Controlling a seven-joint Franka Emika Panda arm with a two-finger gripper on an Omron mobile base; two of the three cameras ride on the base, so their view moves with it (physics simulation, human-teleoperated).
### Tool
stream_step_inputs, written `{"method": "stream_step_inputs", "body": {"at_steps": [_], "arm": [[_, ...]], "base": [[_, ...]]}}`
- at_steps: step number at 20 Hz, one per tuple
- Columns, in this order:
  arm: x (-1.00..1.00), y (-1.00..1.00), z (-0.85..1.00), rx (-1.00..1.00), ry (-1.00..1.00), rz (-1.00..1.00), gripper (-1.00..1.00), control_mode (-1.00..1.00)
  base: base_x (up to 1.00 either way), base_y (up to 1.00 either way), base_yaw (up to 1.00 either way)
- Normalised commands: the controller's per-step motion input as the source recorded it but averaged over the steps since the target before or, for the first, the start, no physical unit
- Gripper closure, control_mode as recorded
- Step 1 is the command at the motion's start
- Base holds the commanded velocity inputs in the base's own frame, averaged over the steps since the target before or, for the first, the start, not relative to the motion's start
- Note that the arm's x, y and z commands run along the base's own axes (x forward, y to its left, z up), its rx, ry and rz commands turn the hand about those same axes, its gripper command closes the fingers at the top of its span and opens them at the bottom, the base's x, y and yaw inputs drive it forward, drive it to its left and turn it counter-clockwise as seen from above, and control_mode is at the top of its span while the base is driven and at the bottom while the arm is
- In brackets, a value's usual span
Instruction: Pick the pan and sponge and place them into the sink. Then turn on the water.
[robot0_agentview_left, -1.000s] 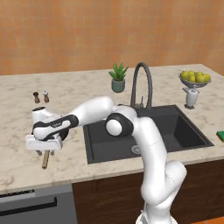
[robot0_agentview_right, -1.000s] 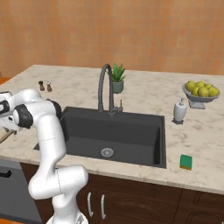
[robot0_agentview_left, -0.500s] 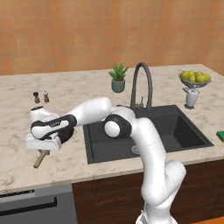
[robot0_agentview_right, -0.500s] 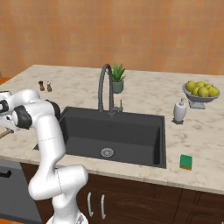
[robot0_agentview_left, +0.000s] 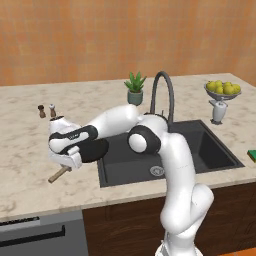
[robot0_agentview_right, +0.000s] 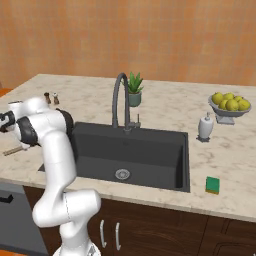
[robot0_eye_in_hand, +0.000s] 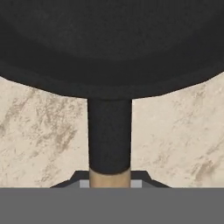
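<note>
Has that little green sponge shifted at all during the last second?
No. The sponge lies on the counter at the same spot as before, just right of the sink's front right corner.

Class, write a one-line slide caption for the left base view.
Gripper shut on the pan handle, left of the sink.

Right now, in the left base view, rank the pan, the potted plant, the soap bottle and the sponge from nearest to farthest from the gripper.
1. The pan, at the gripper, which is shut on its handle, left of the sink.
2. The potted plant, behind the sink.
3. The soap bottle, far right, by the fruit bowl.
4. The sponge, at the right edge.
</note>
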Motion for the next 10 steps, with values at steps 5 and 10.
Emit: {"method": "stream_step_inputs", "body": {"at_steps": [5,10], "arm": [[0.14,-1.00,-0.18,-0.05,-0.01,-0.40,1.00,-1.00],[0.38,-1.00,-0.21,-0.06,0.00,-0.40,1.00,-1.00]], "base": [[0.00,0.00,0.00],[0.00,0.00,0.00]]}}
